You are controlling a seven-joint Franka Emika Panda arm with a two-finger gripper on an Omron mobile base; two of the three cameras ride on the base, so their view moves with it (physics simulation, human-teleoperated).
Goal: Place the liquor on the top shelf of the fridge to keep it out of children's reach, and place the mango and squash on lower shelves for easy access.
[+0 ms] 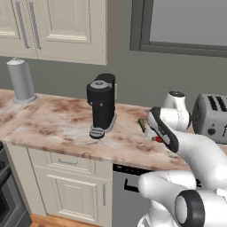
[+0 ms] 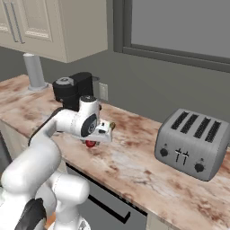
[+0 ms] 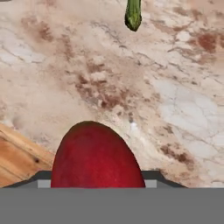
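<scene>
Where the hand camera looked down along the gripper (image 2: 91, 143), the mango (image 3: 97, 157) sat right between the tips, red and rounded; the gripper looked to have closed on it, just above the marble counter (image 3: 183, 109), though the fingers themselves were hidden and how firmly it held I cannot tell; in the right base view a red patch showed under the hand near the counter's front edge. A little farther along lay the squash (image 3: 133, 14), dark green, apart from the mango. By my reckoning the task was early: the mango was in hand but not yet shelved, the squash untouched. Beyond these stood a black coffee maker (image 1: 102, 105), a silver toaster (image 2: 194, 143) to the right, a grey paper-towel holder (image 1: 20, 80) at the far left, cream cabinets (image 1: 57, 26) above, and a window (image 2: 179, 27) in the grey wall.
</scene>
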